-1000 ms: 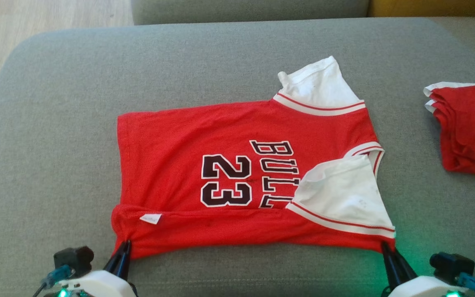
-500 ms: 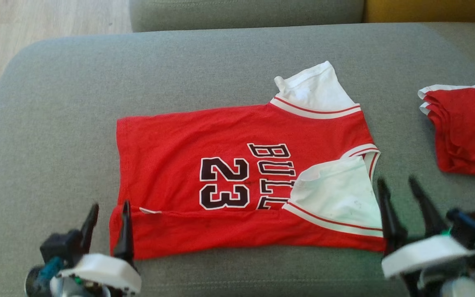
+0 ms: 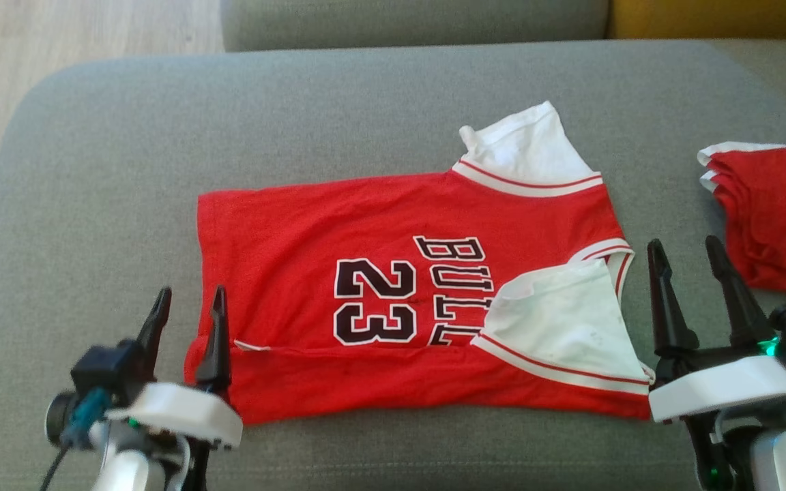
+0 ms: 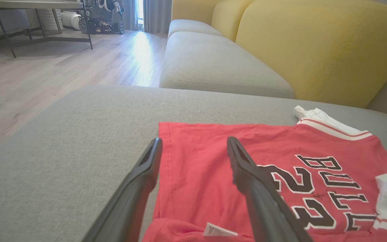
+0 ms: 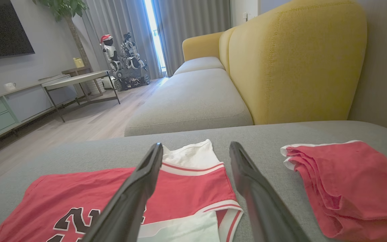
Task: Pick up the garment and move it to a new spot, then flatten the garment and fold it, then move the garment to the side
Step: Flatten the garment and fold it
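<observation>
Hovering spread wide and empty, left hand (image 3: pixel 192 291) and right hand (image 3: pixel 683 241) bracket the garment (image 3: pixel 338 218).

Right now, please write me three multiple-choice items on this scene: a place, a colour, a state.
1. Where does the folded red cloth pile lie, relative to the red cotton jersey?
A) on it B) at the robot's left C) at the robot's right
2. What colour are the jersey's sleeves?
A) blue B) white C) black
3. How are the left tool and the right tool?
A) both open B) both shut on the hem C) only one open

Key: 1 C, the pile lies at the head view's right edge; 2 B, both sleeves are plain white; 3 A, each pair of fingers stands apart, holding nothing.
</observation>
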### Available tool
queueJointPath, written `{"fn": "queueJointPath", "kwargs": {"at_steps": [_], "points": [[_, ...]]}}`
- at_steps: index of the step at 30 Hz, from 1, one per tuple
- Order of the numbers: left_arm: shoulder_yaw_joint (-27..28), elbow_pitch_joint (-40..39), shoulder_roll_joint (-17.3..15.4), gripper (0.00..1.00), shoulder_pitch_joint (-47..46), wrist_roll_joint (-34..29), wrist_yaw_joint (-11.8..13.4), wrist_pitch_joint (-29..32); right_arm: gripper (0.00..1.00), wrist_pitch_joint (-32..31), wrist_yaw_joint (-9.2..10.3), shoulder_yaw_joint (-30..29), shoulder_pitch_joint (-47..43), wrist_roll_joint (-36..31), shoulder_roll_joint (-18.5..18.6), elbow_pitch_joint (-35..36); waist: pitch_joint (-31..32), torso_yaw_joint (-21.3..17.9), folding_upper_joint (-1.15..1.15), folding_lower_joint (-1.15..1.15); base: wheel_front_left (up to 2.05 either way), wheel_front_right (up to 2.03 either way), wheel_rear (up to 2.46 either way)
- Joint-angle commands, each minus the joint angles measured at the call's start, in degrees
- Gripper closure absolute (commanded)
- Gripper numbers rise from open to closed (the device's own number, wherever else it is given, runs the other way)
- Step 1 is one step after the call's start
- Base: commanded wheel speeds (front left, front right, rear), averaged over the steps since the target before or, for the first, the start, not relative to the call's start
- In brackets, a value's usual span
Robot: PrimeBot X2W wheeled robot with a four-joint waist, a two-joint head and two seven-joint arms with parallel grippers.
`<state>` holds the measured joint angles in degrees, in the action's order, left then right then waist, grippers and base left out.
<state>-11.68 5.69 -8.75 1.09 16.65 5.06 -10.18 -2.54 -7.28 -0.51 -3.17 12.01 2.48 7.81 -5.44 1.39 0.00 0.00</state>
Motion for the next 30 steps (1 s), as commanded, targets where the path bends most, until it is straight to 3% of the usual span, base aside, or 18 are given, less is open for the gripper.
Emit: {"fn": "queueJointPath", "kwargs": {"at_steps": [1,8,16,28,30], "points": [[1.9,-1.5,-0.8,0.00,-4.5,0.0,-0.1,0.1,0.00,-0.1,-0.21,1.1,1.8,-0.1,0.4,2.7,-1.0,-0.1,0.00,0.00,0.00,0.00,0.00],[2.1,4.3,-1.7,0.00,-16.3,2.3,-3.2,4.0,0.00,-0.6,-0.21,1.2,4.9,-0.4,0.4,4.3,-7.4,-0.5,0.00,0.00,0.00,0.00,0.00],[4.1,22.5,-3.0,0.00,-32.3,6.4,-6.4,8.8,0.00,0.1,-0.21,3.9,9.6,-0.7,0.4,3.4,-13.7,-2.2,0.00,0.00,0.00,0.00,0.00],[5.7,43.0,-4.5,0.00,-42.0,10.9,-10.0,12.1,0.00,2.0,-0.21,5.8,12.9,0.6,0.4,-0.1,-16.6,-3.8,0.00,0.00,0.00,0.00,0.00],[5.5,44.7,-4.4,0.96,-42.8,11.6,-10.8,11.9,0.00,2.1,-0.21,5.7,13.4,0.6,0.4,-0.6,-16.7,-3.9,0.00,0.00,0.00,0.00,0.00]]}}
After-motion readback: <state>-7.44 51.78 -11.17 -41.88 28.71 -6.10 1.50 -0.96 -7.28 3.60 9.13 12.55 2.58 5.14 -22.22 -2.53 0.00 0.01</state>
